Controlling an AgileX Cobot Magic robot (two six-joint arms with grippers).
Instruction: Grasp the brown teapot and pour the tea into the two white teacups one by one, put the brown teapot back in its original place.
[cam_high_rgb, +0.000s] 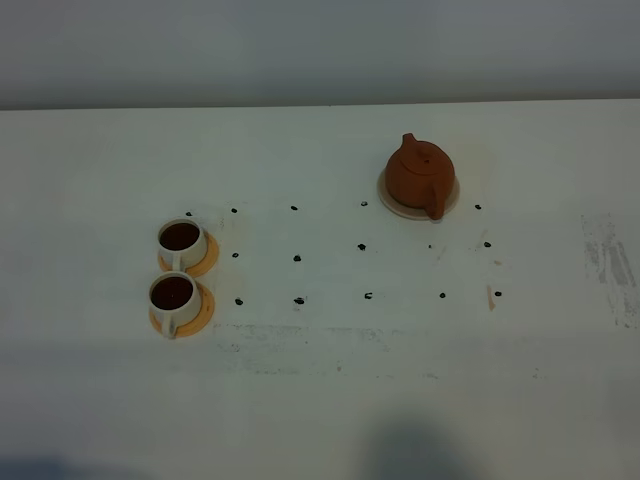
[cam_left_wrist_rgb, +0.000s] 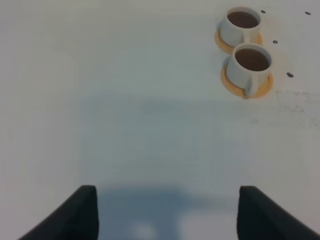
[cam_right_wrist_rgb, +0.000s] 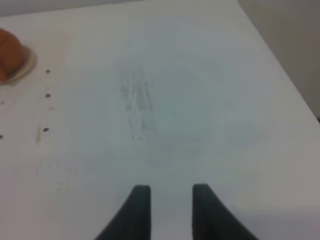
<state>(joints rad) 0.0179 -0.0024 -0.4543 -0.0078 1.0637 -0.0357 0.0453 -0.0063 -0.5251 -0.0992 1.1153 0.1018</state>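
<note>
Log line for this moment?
teapot: on coaster | teacups: both filled, on saucers | left gripper: open, empty | right gripper: open, empty

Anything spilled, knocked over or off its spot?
Nothing stands out. Both white teacups stand upright on their orange saucers, holding dark tea, no spill visible. The brown teapot sits upright on its beige coaster. Only scuffs mark the table.
</note>
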